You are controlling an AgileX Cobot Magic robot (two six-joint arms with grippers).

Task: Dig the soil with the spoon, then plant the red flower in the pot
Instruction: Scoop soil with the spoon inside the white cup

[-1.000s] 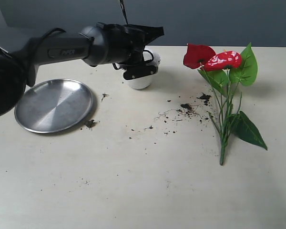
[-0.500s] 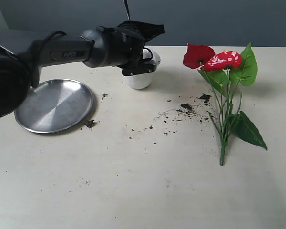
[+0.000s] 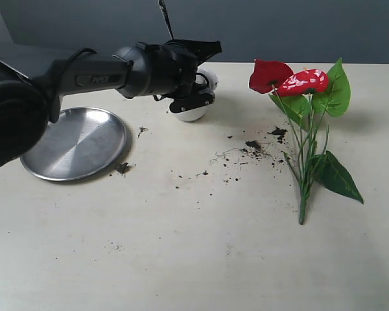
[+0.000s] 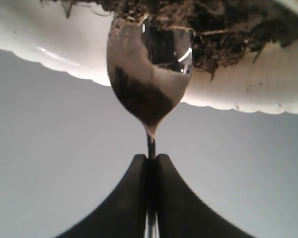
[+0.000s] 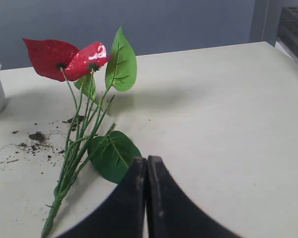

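The left gripper point(image 4: 150, 157) is shut on the thin handle of the silver spoon point(image 4: 149, 74). The spoon's dirt-stained bowl reaches over the scalloped rim of the white pot point(image 4: 49, 54), its tip against the dark soil point(image 4: 223, 29) inside. In the exterior view the left gripper point(image 3: 190, 98) hangs over the pot point(image 3: 193, 114) and hides most of it, with the spoon's handle point(image 3: 164, 16) sticking up above the wrist. The red flower point(image 3: 298, 84) lies flat on the table to the right, stems toward the front. The right gripper point(image 5: 146, 161) is shut and empty, well back from the flower point(image 5: 69, 59).
A round steel plate point(image 3: 71, 142) lies at the left. Loose soil crumbs and root fibres point(image 3: 253, 145) are scattered between the pot and the flower, with smaller specks point(image 3: 122, 168) by the plate. A dark wall runs behind the table's far edge.
The left wrist rocked a little over the pot: the spoon's handle tip swung right, then back left. The flower and the plate have not moved.
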